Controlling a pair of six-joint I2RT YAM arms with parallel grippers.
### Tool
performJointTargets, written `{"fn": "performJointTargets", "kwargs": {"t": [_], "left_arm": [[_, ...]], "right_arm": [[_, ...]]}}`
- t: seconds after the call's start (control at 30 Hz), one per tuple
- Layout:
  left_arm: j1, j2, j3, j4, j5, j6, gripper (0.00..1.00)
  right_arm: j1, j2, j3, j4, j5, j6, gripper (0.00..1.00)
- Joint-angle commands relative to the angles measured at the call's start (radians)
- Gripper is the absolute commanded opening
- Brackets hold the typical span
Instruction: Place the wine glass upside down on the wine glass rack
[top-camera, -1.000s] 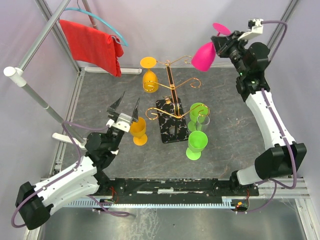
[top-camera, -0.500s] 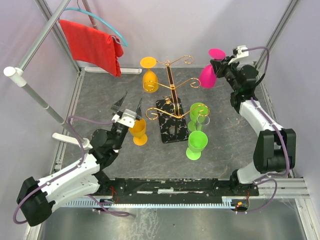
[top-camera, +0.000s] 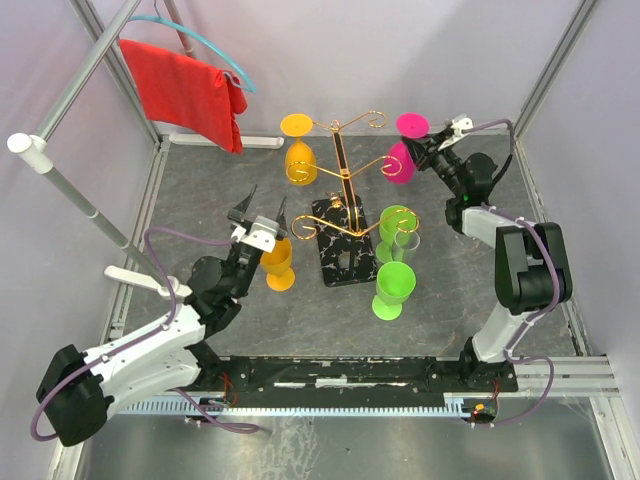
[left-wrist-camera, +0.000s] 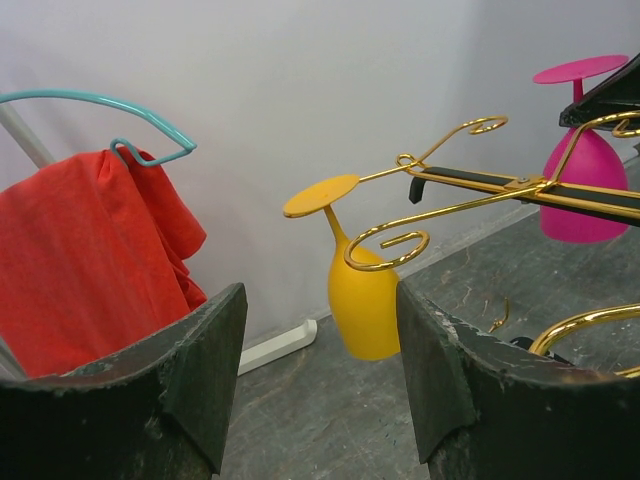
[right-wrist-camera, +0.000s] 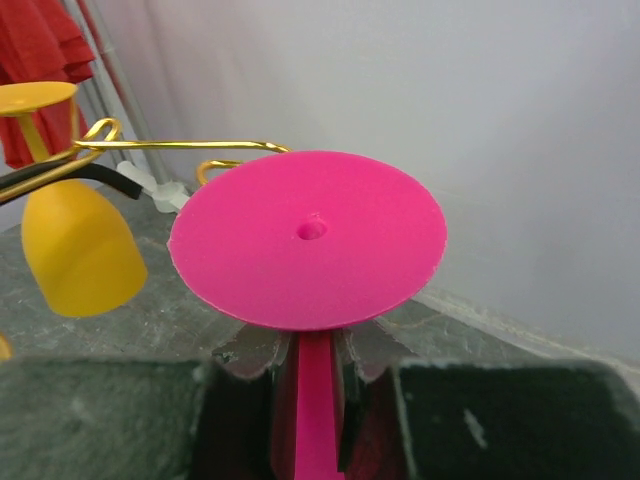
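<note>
The gold wire wine glass rack stands mid-table on its black veined base. A yellow glass hangs upside down on its back left arm. My right gripper is shut on the stem of a pink wine glass, held upside down beside the rack's back right scroll arm. In the right wrist view the pink foot sits above my gripper, with a rack arm just behind. My left gripper is open and empty above an upright yellow glass.
Two green glasses and a clear one stand right of the rack base. A red cloth hangs on a blue hanger at the back left. Metal frame poles run along the left.
My right arm has brought the pink glass down and to the left, from high at the back right to beside the rack's right arm. My left gripper has shifted slightly right.
</note>
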Motion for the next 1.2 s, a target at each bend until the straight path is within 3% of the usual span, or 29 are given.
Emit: {"fn": "performJointTargets", "kwargs": {"t": [0.0,0.37,0.77,1.17], "left_arm": [[0.002,0.001,-0.007,0.070,-0.025,0.009,0.68],[0.003,-0.026,-0.038,0.078,-0.042,0.008,0.68],[0.004,-0.028,-0.053,0.097,-0.049,0.009,0.68],[0.003,-0.044,-0.069,0.084,-0.057,0.013,0.68]], "right_arm": [[0.039,0.006,0.021,0.151,-0.052,-0.055,0.01],[0.081,0.093,0.091,0.143,-0.070,-0.077,0.01],[0.088,0.214,0.182,0.288,-0.142,0.014,0.00],[0.141,0.267,0.276,0.213,-0.117,-0.031,0.01]]}}
